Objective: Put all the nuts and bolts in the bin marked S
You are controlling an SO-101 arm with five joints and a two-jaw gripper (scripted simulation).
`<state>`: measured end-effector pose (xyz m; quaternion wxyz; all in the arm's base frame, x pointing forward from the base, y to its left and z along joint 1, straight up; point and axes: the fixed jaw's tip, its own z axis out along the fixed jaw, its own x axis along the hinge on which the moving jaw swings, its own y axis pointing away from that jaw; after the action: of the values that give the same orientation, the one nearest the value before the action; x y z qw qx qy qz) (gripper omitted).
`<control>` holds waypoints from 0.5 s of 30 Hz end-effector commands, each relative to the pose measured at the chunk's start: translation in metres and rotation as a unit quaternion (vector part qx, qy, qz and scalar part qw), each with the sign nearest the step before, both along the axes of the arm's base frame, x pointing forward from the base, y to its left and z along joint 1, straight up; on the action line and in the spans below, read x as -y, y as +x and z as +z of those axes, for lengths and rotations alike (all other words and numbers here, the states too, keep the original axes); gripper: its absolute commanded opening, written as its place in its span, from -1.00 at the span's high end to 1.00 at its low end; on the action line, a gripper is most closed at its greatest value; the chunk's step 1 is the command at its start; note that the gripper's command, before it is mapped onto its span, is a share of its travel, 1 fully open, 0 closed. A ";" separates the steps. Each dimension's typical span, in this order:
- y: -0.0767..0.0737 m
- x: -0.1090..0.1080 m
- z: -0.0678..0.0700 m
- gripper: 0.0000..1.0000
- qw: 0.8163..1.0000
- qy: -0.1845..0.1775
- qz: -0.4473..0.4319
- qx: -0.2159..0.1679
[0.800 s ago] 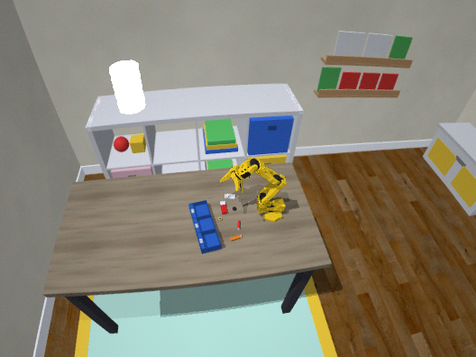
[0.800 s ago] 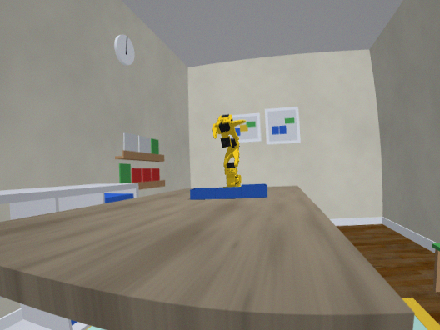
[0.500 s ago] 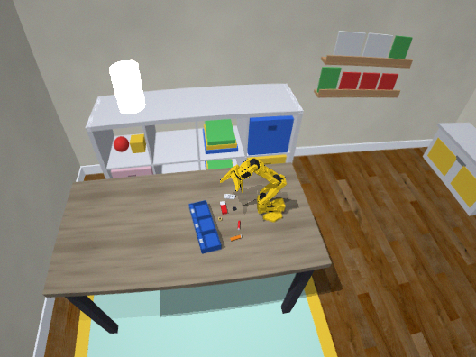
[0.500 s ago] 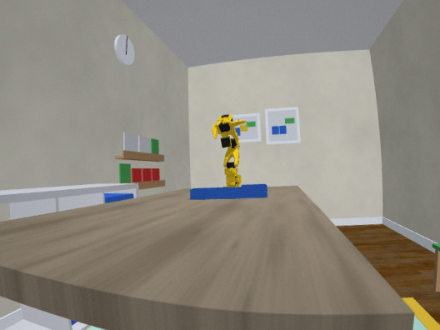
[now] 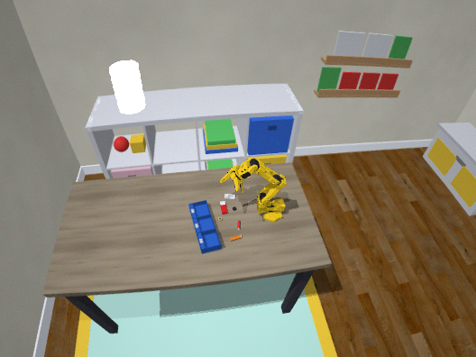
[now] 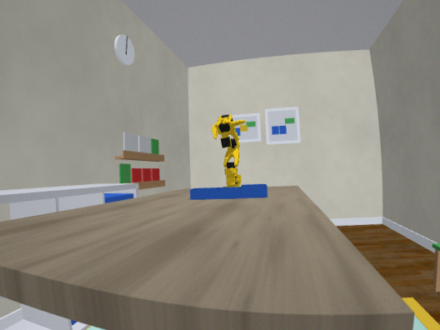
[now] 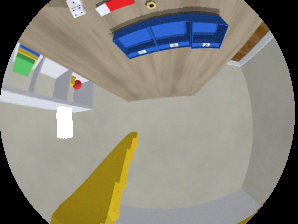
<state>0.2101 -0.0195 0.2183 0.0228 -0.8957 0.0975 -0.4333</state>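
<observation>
1. On the brown wood-grained table (image 5: 131,225) (image 6: 217,258) (image 7: 170,75), we see three joined, open-topped blue rectangular bins (image 5: 205,226) (image 6: 229,192) (image 7: 171,35), each with a small white label.
2. Beside them lies a small brass-coloured ring-shaped nut (image 5: 220,218) (image 7: 151,5), outside the bins.
3. Near the nut we find a red-and-white block (image 5: 224,208) (image 7: 119,5), a flat white piece with dark dots (image 5: 230,196) (image 7: 76,7) and a small dark round piece (image 5: 234,208).
4. Farther along lie a slim red piece (image 5: 239,224) and an orange stick-like piece (image 5: 235,238) with a pale end.
5. Our glossy yellow gripper (image 5: 232,181) (image 6: 228,127), with black parts on its arm, is raised above the table, its fingers spread wide apart and holding nothing.
6. We cannot read the labels, so we cannot tell which bin is S.
7. In the exterior view the bins' front wall hides their insides; in the wrist view the upper edge cuts off the white piece.

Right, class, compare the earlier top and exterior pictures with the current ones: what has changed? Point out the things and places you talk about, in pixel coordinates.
Nothing visibly changed. The yellow jointed arm (image 5: 271,189) (image 6: 232,160) holds the same raised pose, its tool open and nothing taken or let go. The blue three-compartment plastic bin row (image 5: 205,226) (image 6: 229,192) (image 7: 171,34) and the small things beside it stayed put.
</observation>
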 end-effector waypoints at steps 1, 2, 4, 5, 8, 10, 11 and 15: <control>0.000 0.000 0.001 -1.00 1.000 0.004 -0.002 0.002; 0.000 0.000 0.001 -1.00 1.000 0.005 -0.003 0.002; 0.000 0.000 0.000 -1.00 1.000 0.008 -0.006 0.001; -0.001 0.000 0.000 -1.00 1.000 0.011 -0.008 0.000; -0.001 0.000 -0.001 -1.00 1.000 0.019 -0.015 -0.002; -0.001 0.000 -0.001 -1.00 1.000 0.019 -0.015 -0.002; -0.001 0.000 -0.002 -1.00 1.000 0.023 -0.018 -0.003; -0.001 0.000 -0.004 -1.00 0.999 0.041 -0.033 -0.007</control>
<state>0.2099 -0.0194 0.2148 0.0359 -0.8952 0.1261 -0.4258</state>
